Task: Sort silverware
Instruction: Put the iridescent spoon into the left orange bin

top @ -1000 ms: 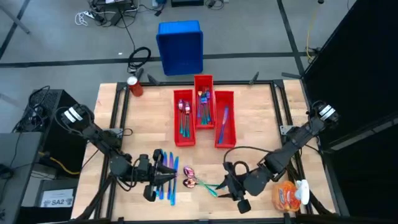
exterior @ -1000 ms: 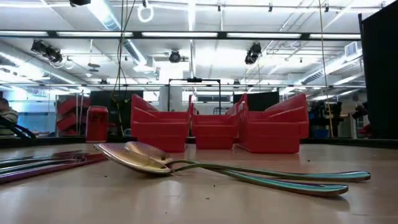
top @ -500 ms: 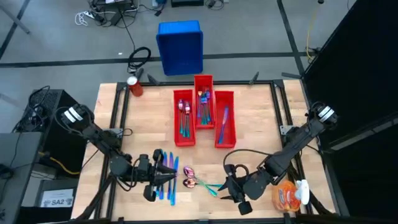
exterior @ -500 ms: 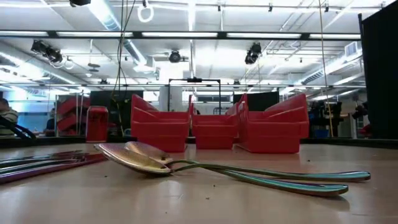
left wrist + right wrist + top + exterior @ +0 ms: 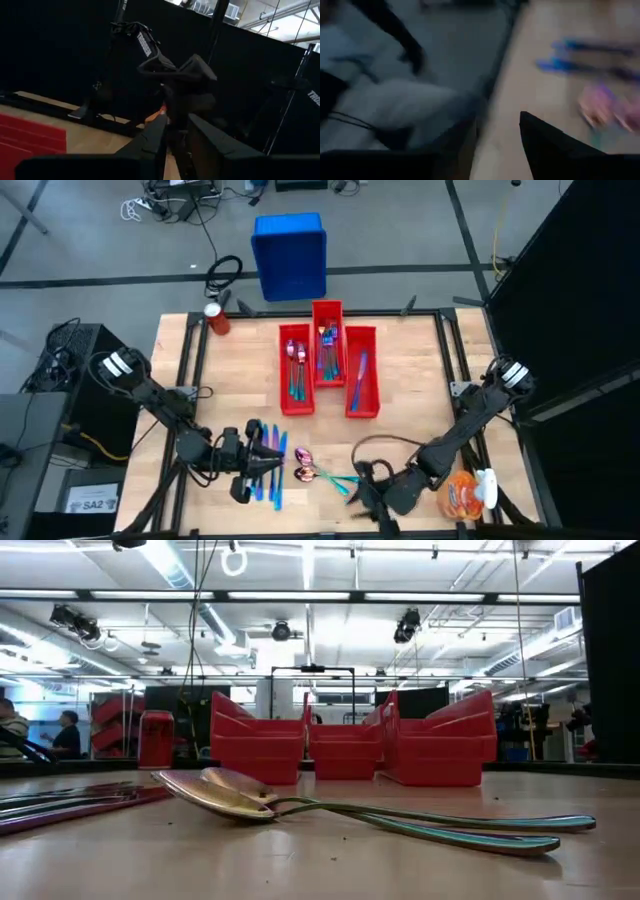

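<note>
Glossy metal spoons (image 5: 300, 808) on matt wood table (image 5: 420, 390).

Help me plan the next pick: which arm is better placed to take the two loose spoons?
Right: its end effector sits beside the spoons' handles; the left end effector waits over the knives.
</note>
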{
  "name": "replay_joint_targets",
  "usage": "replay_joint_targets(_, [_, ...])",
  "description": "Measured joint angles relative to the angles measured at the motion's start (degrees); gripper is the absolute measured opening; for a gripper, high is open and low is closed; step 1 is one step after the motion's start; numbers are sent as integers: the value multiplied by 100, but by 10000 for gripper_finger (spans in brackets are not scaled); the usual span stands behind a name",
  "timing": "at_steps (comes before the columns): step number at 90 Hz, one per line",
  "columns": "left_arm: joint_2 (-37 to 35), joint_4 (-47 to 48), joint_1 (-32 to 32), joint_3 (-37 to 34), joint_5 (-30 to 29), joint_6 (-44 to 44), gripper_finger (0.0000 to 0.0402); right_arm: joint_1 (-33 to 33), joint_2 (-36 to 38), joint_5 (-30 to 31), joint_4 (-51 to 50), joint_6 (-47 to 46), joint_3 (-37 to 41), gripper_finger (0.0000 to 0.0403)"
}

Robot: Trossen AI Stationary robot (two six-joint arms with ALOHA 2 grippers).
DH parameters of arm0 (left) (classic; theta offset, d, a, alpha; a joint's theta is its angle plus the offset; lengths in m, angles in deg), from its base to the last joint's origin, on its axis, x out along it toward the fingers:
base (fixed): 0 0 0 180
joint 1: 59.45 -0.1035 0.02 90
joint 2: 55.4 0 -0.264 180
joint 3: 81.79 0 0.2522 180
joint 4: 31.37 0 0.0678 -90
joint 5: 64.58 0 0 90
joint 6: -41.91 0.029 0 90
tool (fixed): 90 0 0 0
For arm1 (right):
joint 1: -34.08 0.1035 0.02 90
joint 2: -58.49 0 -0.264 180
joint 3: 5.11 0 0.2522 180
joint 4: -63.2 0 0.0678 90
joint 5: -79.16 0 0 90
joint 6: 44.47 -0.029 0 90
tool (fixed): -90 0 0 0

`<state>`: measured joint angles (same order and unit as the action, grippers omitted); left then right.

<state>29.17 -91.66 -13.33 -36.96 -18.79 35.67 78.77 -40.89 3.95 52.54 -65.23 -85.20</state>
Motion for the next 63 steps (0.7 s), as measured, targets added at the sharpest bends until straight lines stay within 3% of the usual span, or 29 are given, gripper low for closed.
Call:
replay_joint_targets(10, [-42, -141, -29, 0, -218, -2, 61, 307, 0, 194, 612, 621, -2, 137])
replay_joint_targets(22, [-73, -291, -41, 4, -460, -2, 61, 398, 4, 709, 463, 614, -2, 133])
replay_joint_targets(34, [-72, -284, -38, 61, -897, 76, 61, 401, -83, 731, 456, 369, -17, 128])
replay_joint_targets(63, [-66, -135, -38, 63, -1121, 155, 61, 165, -974, 660, -379, -21, -448, 142])
